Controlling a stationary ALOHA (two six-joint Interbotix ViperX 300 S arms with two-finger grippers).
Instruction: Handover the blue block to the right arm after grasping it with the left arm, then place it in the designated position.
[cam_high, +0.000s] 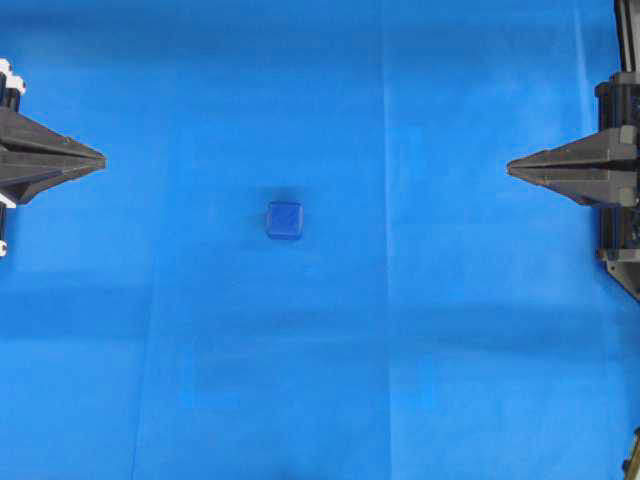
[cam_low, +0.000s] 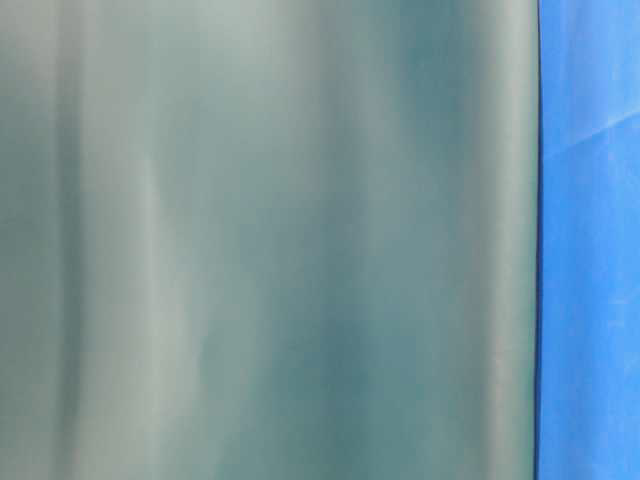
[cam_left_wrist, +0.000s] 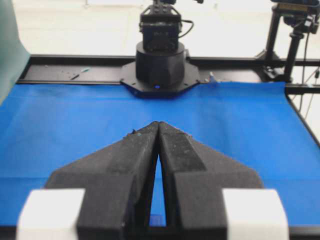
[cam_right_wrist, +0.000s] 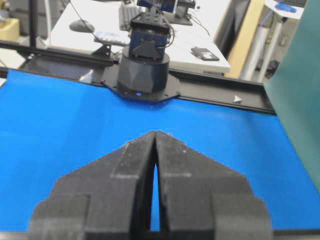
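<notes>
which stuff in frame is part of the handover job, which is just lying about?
Job:
- blue block, alone mid-cloth
- left gripper, shut, empty
- right gripper, shut, empty

Not job:
- blue cloth under everything
- green screen filling the table-level view
- desk clutter behind the right wrist view

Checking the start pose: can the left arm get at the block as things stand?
Probably yes. The block sits alone on the cloth, nothing between it and the left gripper, whose jaws are shut and must open first.
</notes>
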